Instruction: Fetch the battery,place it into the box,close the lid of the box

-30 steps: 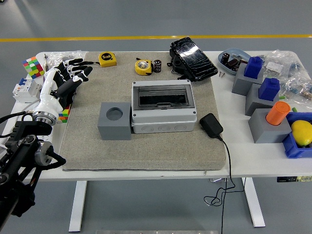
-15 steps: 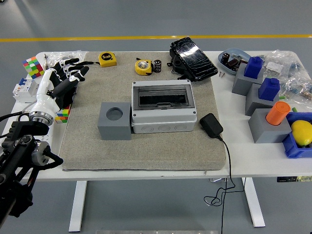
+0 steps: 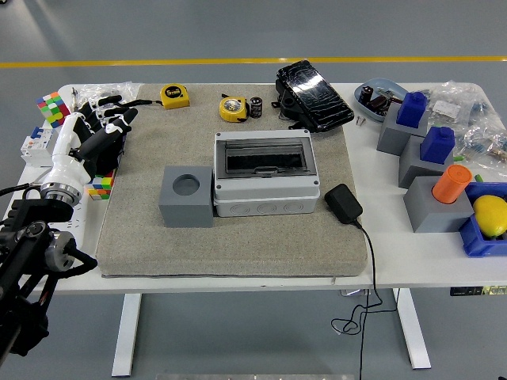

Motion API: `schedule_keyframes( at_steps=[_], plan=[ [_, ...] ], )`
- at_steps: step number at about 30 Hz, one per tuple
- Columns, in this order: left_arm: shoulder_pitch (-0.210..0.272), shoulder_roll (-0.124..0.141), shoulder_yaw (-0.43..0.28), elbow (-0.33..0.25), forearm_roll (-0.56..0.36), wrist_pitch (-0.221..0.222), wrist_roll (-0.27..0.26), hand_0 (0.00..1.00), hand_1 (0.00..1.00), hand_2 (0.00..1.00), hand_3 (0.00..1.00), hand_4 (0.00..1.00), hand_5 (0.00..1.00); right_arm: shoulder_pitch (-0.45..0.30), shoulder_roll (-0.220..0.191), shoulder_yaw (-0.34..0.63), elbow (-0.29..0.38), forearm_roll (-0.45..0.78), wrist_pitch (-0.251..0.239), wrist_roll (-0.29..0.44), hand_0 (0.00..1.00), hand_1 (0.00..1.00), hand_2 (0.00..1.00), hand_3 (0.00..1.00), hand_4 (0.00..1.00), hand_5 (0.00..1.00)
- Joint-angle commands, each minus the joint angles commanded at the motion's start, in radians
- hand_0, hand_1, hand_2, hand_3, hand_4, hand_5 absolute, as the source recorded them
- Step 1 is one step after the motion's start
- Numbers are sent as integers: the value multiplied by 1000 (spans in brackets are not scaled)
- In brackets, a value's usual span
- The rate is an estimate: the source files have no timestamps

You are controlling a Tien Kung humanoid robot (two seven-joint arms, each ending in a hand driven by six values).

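grey box [image 3: 266, 176], black battery [image 3: 256, 108]

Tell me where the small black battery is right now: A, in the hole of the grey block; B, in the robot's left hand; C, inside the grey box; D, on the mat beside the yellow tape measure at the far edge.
D: the battery stands on the mat right beside the yellow tape measure, behind the grey box; the left hand holds nothing.
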Motion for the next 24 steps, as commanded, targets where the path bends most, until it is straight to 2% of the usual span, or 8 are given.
schedule_keyframes(
  at_steps=[19,24],
  plan=[
    [17,4,-3,-6,-3,-3,4,506,601,575,620,998,272,-3,7,0,0,-1,-1,-1,564,596,572,544,919,483],
    [19,-5,-1,-9,-2,-4,6,507,600,576,621,998,273,-6,3,-6,-2,3,-2,-2,565,595,572,544,919,483]
  ],
)
